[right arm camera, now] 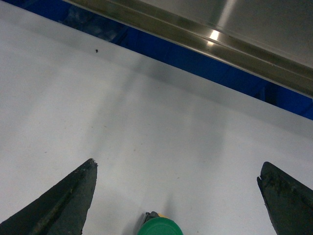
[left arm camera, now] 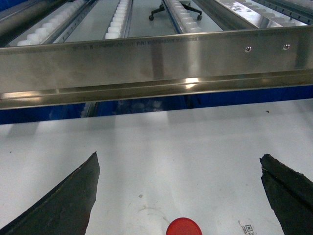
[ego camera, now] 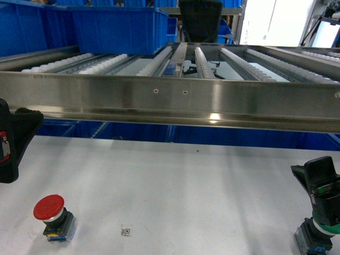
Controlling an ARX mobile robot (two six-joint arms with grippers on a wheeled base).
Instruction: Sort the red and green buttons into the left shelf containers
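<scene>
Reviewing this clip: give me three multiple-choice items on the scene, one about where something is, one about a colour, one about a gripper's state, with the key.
1. Where does the red button stand?
A. on the white table, lower left of the head view
B. inside a large blue bin
C. on the steel roller rack

2. What colour is the cap under the right gripper?
A. red
B. yellow
C. green

3. How are the left gripper's fingers set?
A. shut on the red button
B. spread wide apart, holding nothing
C. shut and empty

Key: 1 A, it stands on the tabletop below the rack; 2 C, the green button shows between the fingers; 3 B, bare table shows between both fingers.
</scene>
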